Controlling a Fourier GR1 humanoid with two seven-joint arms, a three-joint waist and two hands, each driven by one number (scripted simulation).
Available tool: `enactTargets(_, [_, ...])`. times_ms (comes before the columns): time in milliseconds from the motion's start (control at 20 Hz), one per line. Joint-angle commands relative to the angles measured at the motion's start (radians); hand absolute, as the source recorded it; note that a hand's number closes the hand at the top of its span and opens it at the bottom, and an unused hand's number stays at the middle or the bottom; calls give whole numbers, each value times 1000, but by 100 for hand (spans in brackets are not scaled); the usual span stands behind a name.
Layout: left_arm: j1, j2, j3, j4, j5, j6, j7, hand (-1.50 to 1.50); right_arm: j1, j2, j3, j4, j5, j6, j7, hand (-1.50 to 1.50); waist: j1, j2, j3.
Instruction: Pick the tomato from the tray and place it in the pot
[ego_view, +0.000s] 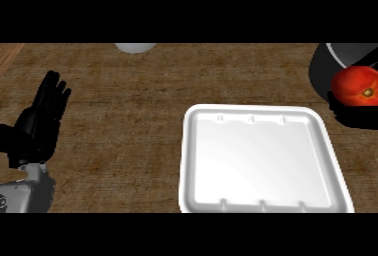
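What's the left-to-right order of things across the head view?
left hand, resting open with fingers up → white object at the top edge → white tray → tomato against the black pot at the right edge.

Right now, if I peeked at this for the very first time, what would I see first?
The bright red tomato jumps out at the right edge, against something black that may be the right hand or the pot; which one is unclear. Next comes the big white tray, lying empty in the middle on the brown counter. At the left, the black left hand rests open, fingers pointing up.
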Motion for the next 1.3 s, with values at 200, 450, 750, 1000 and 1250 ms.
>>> enactTargets(200, [-87, 9, -11, -13, -28, 27, 95, 0, -70, -96, -148, 337, -89, -83, -170, 150, 5, 2, 1])
enactTargets(450, [-56, -5, 3, 19, -7, -1, 24, 0, -183, -98, -188, 594, -128, -192, -289, 150, 13, 5, 1])
enactTargets(750, [-85, -22, -27, 18, -39, 23, 32, 0, -148, -291, -135, 779, 195, -393, -412, 150, 29, 16, 2])
enactTargets(1000, [-26, -22, -8, 31, -4, -25, -37, 0, -301, -335, -150, 1141, 228, -517, -509, 150, 43, 17, 2])
enactTargets(1250, [-61, -18, -14, 21, -13, -15, 4, 0, -354, -324, -174, 1363, 205, -567, -590, 150, 46, 17, 3])
